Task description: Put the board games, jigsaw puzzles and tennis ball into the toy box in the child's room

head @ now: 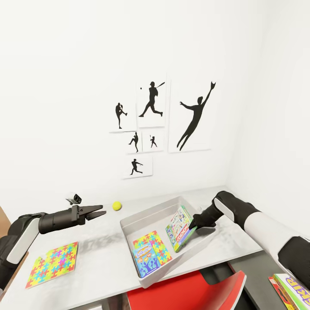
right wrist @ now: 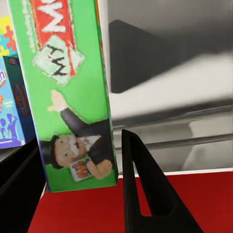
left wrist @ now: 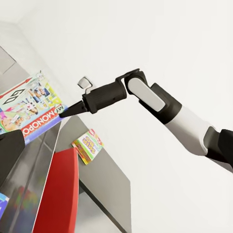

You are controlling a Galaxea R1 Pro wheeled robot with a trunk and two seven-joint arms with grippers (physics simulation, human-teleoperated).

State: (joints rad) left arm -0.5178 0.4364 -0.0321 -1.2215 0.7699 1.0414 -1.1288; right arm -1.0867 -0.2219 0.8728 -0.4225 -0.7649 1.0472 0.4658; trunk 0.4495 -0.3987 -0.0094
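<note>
On the table (head: 99,254) stands the toy box (head: 148,211). Inside it lie a jigsaw puzzle (head: 151,241) and a blue board game (head: 146,262), overlapping. A green-and-white board game (head: 180,228) leans on edge against the box's right wall. My right gripper (head: 193,224) is at its lower corner; in the right wrist view its jaws stand apart with the green cover (right wrist: 68,97) between them. My left gripper (head: 98,212) hovers open and empty just short of the tennis ball (head: 116,206). A second jigsaw puzzle (head: 52,263) lies flat at the table's left front.
A red chair (head: 189,288) sits tucked under the table's front edge. Another board game (head: 295,292), yellow, red and green, rests on a dark lower surface at the right. White walls with black sports pictures (head: 150,105) close the corner behind and to the right.
</note>
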